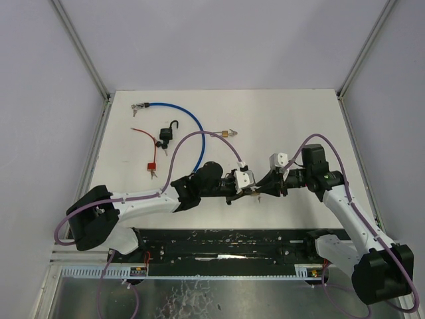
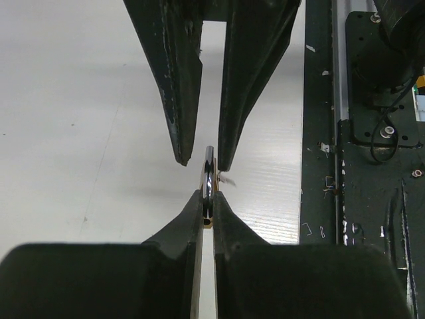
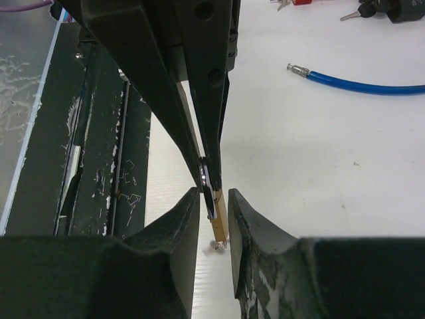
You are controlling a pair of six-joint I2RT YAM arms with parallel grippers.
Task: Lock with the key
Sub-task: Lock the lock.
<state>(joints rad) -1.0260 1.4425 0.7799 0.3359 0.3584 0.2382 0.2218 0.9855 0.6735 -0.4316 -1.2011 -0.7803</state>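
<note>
Because the small brass padlock (image 3: 220,224) sits above the near part of the table (image 1: 299,119), with the left gripper (image 2: 207,211) clamped tight on it, the right gripper (image 3: 214,199) meets it head-on. Its jaws stand slightly apart, straddling the body, and the padlock's long axis runs from one arm toward the other. Whether a key sits in it, I cannot tell.
</note>
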